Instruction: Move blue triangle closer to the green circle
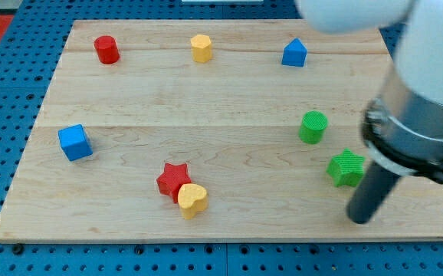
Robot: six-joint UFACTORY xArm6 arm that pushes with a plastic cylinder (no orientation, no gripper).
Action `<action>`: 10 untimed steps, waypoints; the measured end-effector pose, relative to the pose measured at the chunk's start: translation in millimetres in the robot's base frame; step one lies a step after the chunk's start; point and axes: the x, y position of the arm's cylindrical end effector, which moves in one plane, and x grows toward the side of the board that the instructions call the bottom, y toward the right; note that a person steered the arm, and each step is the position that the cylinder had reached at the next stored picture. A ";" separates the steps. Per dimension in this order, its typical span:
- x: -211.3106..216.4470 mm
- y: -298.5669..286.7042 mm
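The blue triangle [294, 54] sits near the view's top right of the wooden board [206, 107]. The green circle [313, 127] lies below it, toward the view's right. My tip [359, 218] rests on the board at the view's lower right, just below and right of a green star [346, 167]. The tip is well below the green circle and far from the blue triangle.
A red cylinder [106, 49] and a yellow hexagon [201, 47] lie along the view's top. A blue cube [75, 142] is at the left. A red star [173, 180] touches a yellow heart [192, 200] near the bottom. The arm's body [421, 92] fills the right edge.
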 end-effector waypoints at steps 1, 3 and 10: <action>-34.6 6.6; -110.0 -4.7; -323.5 -52.7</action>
